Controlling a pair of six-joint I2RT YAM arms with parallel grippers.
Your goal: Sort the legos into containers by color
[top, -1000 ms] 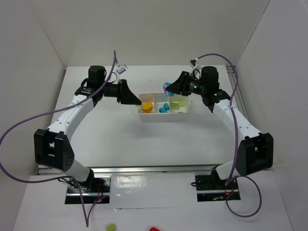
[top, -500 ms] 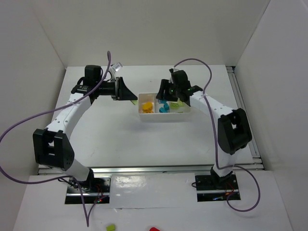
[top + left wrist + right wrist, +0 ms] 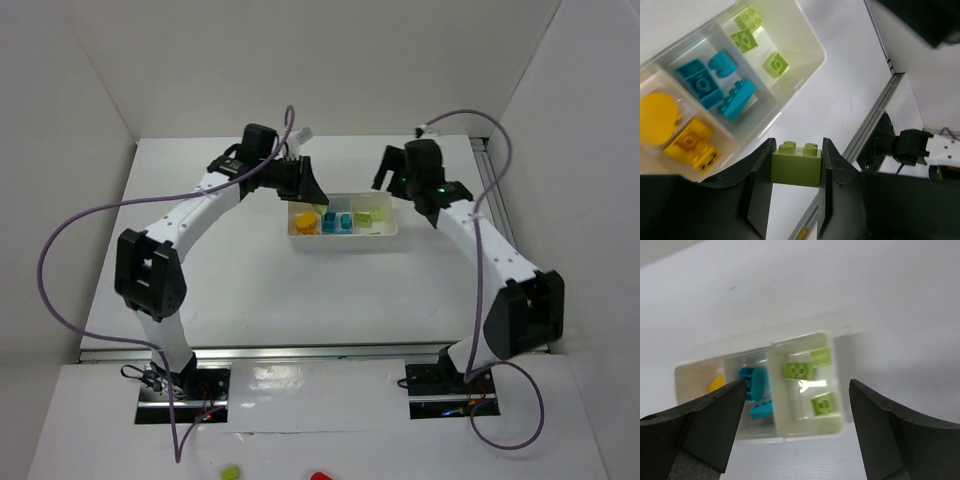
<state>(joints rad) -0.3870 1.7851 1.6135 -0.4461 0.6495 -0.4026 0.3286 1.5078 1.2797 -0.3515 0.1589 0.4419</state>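
The white three-compartment tray (image 3: 345,241) sits mid-table. Yellow pieces (image 3: 660,117) fill its left compartment, cyan bricks (image 3: 705,82) the middle one, and lime bricks (image 3: 776,65) the right one. My left gripper (image 3: 796,165) is shut on a lime green brick (image 3: 796,167), studs forward, held above the table just outside the tray's rim (image 3: 812,62). In the top view the left gripper (image 3: 318,203) hovers at the tray's back left. My right gripper (image 3: 797,384) stands wide open and empty above the lime bricks (image 3: 799,370) and cyan bricks (image 3: 752,381). It hangs behind the tray's right end, right gripper (image 3: 385,172).
The white walls of the enclosure close off the table at the back and both sides. An aluminium rail (image 3: 320,352) runs along the near edge by the arm bases. Purple cables (image 3: 70,250) loop off both arms.
My right gripper carried a cyan piece over the tray, opened, and has pulled back empty. My left arm has swung right toward the tray, still holding the green brick.
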